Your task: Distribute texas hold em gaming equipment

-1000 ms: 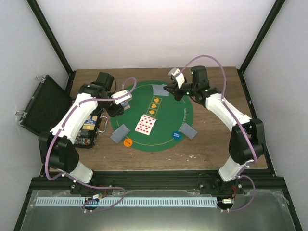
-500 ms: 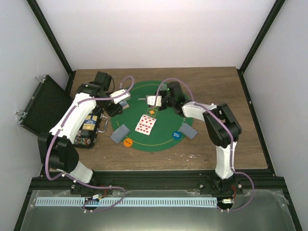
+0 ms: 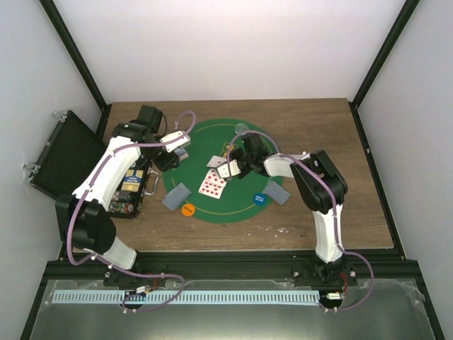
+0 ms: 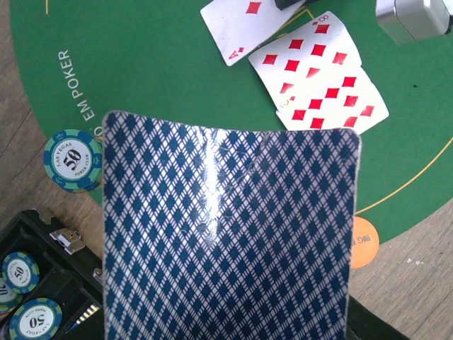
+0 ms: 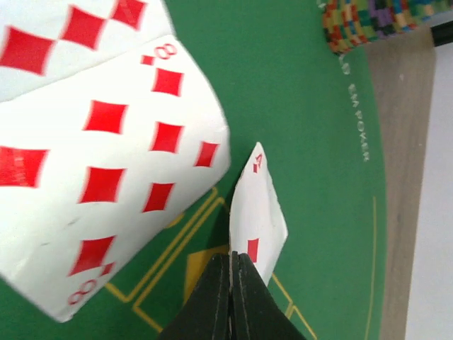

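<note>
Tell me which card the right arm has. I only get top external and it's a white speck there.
Observer: Ace of diamonds. In the right wrist view the right jaws are shut on one end of it.
Operator: Left arm's card, face readable?
Observer: No. The left wrist view shows only its back: the blue-backed card is held up before the lens and hides the left jaws.
Operator: Anything under the left arm I'm missing?
Observer: A blue 50 chip lies at the rim of the green mat.
</note>
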Controlling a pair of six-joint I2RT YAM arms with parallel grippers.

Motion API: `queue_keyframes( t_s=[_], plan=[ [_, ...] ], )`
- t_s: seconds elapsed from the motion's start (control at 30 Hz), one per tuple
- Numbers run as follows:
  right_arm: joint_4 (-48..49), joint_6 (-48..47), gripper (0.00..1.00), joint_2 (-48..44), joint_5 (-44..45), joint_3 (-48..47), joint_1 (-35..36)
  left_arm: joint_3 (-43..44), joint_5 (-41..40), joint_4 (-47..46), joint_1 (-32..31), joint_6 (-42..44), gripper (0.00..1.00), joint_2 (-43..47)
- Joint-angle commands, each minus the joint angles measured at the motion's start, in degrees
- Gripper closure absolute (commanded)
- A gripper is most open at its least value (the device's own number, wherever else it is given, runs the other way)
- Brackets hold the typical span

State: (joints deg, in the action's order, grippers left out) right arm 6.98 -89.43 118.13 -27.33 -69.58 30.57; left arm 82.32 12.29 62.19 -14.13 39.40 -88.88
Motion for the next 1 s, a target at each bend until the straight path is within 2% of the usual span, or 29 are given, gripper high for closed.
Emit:
queue_keyframes(
  t_s=[0.0, 0.63, 0.97],
  plan=[
    [-6.43, -5.78, 0.99, -1.19, 0.14, -2.09, 0.2, -0.17, 1.08, -0.59, 0.41, 0.32, 0.56, -0.24],
    [-7.43, -9.59, 0.99, -2.34, 1.7, -0.03, -1.36, 0.12, 0.9, -0.36, 0.52, 0.31, 0.56, -0.61],
    [-6.02, -11.88, 0.75, -4.81, 0.07, 2.86, -1.74, 0.05, 0.83, -0.32, 0.67, 0.46, 0.55, -0.26]
  ],
)
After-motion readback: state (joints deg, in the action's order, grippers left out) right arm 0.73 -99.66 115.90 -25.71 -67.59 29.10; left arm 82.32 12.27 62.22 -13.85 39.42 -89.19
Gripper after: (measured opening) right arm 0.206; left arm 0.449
